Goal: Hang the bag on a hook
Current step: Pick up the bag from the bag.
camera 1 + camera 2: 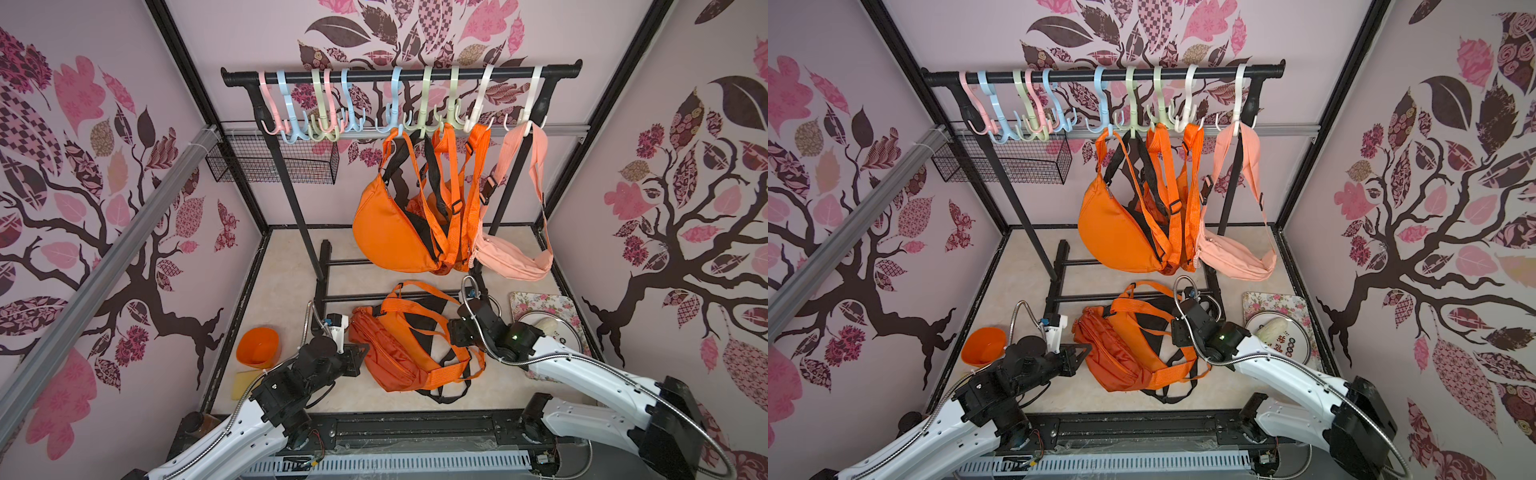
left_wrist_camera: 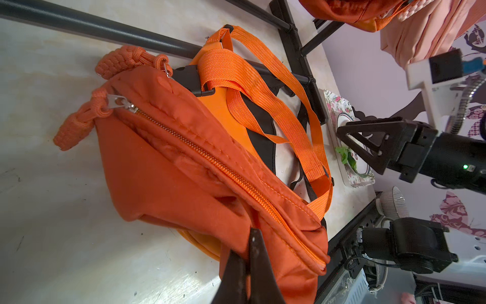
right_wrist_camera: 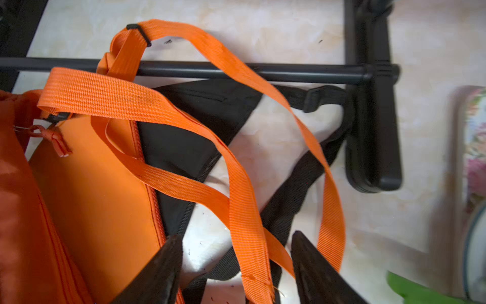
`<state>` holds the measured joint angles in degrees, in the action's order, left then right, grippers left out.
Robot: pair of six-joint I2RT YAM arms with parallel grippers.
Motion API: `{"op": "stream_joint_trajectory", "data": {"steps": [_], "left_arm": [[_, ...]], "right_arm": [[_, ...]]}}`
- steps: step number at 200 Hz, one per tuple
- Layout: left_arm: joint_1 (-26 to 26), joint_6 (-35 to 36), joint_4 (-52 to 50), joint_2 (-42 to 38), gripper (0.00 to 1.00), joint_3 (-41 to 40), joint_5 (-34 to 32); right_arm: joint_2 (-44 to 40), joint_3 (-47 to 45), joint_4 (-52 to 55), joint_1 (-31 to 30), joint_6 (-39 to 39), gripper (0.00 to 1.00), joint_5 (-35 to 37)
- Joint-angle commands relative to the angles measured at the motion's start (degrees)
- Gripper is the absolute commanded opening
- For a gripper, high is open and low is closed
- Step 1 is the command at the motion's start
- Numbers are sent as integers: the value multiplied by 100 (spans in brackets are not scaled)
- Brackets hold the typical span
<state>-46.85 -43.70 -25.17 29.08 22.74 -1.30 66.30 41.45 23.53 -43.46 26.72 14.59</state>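
The right pincer [image 3: 236, 250] hangs with its jaws apart, straddling the orange strap [image 3: 163, 110], which runs between them without being gripped. The step in hand looks like taking hold of that strap. The next move calls for closing on the webbing alone, clear of the black band beneath it, then lifting the loop up to a free hook [image 1: 351, 108] on the rail [image 1: 374, 75]. The left pincer [image 2: 248, 244] has its jaws together at the bag's near edge; whether it pinches cloth I cannot tell. The bag [image 1: 390, 353] lies slumped on the counter [image 1: 286, 266] between both arms, below the bags already hung [image 1: 386, 232].
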Motion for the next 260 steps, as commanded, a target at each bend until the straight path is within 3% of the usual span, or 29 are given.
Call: {"op": "stream_joint_trajectory", "data": {"steps": [1, 40, 94, 116, 145, 218, 260], "left_arm": [[18, 11, 30, -125, 0, 20, -86], [31, 2, -77, -377, 0, -78, -107], [53, -42, -123, -524, 0, -147, -117], [62, -38, -173, -566, 0, -157, -130], [67, 64, -177, -697, 0, -197, -159], [64, 715, 124, -2306, 0, -13, -409], [61, 1188, -285, -2700, 0, 579, -597]], "right_arm": [[558, 165, -62, 148, -567, 72, -561], [1129, 124, -489, 643, -675, 71, -685], [1986, 526, -856, 668, -878, 60, -1129], [2306, 757, -687, 665, -879, 40, -1211], [2239, 926, -428, 654, -712, 0, -1028], [530, 1843, 634, -243, -666, 0, 713], [-119, 2746, 725, -348, -1049, 0, 686]]}}
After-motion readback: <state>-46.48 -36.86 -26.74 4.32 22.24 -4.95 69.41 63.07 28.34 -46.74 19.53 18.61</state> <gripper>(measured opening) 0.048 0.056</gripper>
